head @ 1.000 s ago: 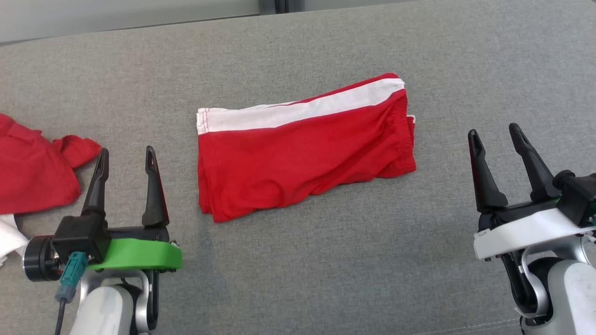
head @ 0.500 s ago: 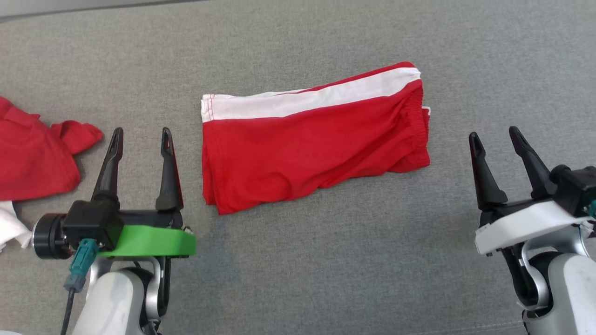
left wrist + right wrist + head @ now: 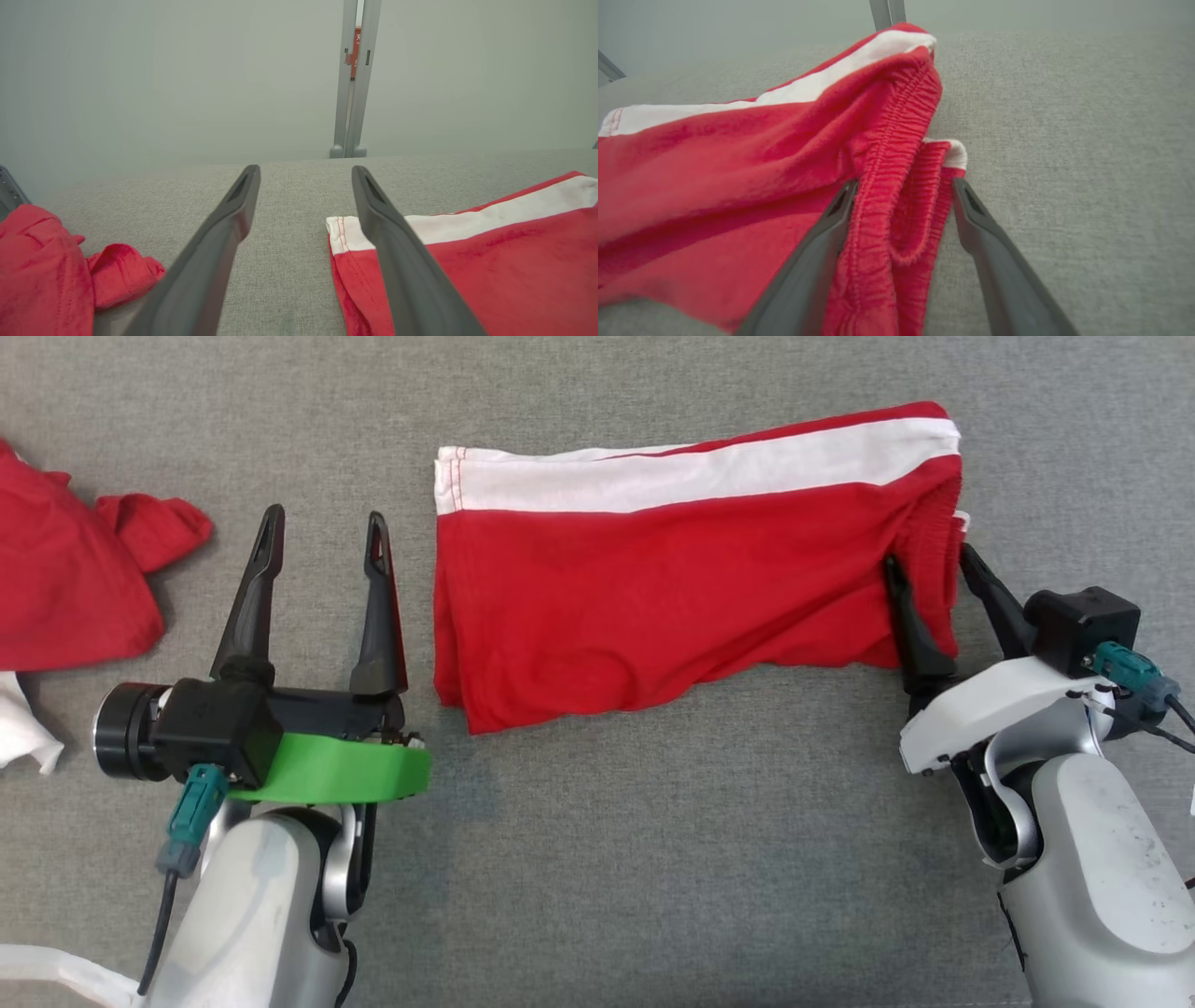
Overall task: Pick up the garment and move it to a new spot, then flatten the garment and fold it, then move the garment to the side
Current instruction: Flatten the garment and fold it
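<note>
Head view: the left arm [image 3: 252, 905] rises from the lower edge, its wrist level above the grey counter [image 3: 653, 859], with a green collar [image 3: 336, 773] behind the jaws. The left jaws stand released and spread wide, both dark fingers [image 3: 250, 597] pointing away from the robot and holding nothing. The red shorts [image 3: 672, 588], folded flat with a white stripe along the far edge, lie just to the right of these jaws, hem end nearest them, near but apart. A crumpled red cloth [image 3: 65, 579] lies to the left of the left jaws, with a white cloth [image 3: 23, 737] nearer the robot.

The right arm [image 3: 1092, 887] leans inward, its white collar [image 3: 980, 705] tilted. The right jaws are released too, straddling the waistband end of the shorts: in the right wrist view the left finger [image 3: 808, 270] rests on the red fabric [image 3: 714, 186] while the gathered elastic band runs between the two fingers, unpinched.

In the left wrist view, a small red sign [image 3: 356, 51] shows between two grey posts [image 3: 348, 93]; its marks are too small to read.
</note>
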Controlling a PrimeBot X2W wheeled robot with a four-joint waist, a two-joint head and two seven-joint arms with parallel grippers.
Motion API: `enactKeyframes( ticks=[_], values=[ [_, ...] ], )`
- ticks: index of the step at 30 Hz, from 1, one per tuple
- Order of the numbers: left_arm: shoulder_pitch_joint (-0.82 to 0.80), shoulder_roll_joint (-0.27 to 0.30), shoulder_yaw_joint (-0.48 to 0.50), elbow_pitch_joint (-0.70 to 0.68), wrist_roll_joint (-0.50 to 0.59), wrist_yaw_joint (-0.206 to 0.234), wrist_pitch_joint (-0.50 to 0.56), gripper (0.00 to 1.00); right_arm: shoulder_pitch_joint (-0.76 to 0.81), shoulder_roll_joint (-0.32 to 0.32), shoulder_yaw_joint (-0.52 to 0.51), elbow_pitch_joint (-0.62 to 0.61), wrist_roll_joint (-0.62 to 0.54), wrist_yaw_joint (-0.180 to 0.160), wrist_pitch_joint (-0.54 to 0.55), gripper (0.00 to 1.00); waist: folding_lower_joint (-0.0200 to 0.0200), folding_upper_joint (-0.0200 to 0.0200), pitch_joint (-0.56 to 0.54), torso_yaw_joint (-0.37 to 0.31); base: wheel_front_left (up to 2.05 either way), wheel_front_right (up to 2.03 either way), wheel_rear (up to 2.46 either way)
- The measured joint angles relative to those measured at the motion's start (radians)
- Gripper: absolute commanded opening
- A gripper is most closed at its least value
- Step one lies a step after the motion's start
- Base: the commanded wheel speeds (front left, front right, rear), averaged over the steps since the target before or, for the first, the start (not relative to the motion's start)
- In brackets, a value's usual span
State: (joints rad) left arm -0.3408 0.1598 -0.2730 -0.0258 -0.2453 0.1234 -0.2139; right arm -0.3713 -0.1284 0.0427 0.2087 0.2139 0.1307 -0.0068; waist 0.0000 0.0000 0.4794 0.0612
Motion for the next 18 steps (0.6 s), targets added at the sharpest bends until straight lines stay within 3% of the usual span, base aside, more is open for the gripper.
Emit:
enactKeyframes(
  ticks=[9, 10, 11, 12, 18],
  values=[
    [-0.010, -0.002, -0.003, 0.007, -0.001, 0.000, -0.013, 1.00, -0.002, 0.009, 0.001, 0.061, 0.035, 0.001, -0.035, 1.00, 0.0000, 0.0000, 0.018, 0.008, 0.00, 0.00, 0.00],
    [-0.013, -0.002, -0.002, 0.007, -0.001, 0.000, -0.014, 1.00, -0.005, 0.007, 0.012, 0.065, 0.045, 0.000, -0.037, 0.91, 0.0000, 0.0000, 0.017, 0.006, 0.00, 0.00, 0.00],
    [-0.015, -0.002, -0.002, 0.007, -0.001, 0.000, -0.016, 1.00, -0.007, 0.004, 0.022, 0.072, 0.063, 0.000, -0.039, 0.29, 0.0000, 0.0000, 0.016, 0.005, 0.00, 0.00, 0.00],
    [-0.015, -0.002, -0.004, 0.007, -0.001, 0.000, -0.016, 1.00, -0.009, -0.002, 0.040, 0.077, 0.078, 0.000, -0.042, 0.00, -0.0001, 0.0000, 0.013, 0.004, 0.00, 0.00, 0.00],
    [-0.006, 0.002, -0.002, 0.008, -0.008, 0.000, -0.025, 1.00, 0.025, -0.050, 0.075, 0.076, 0.146, 0.001, -0.085, 0.00, 0.0000, 0.0000, -0.019, -0.007, 0.00, 0.00, 0.00]
  ],
)
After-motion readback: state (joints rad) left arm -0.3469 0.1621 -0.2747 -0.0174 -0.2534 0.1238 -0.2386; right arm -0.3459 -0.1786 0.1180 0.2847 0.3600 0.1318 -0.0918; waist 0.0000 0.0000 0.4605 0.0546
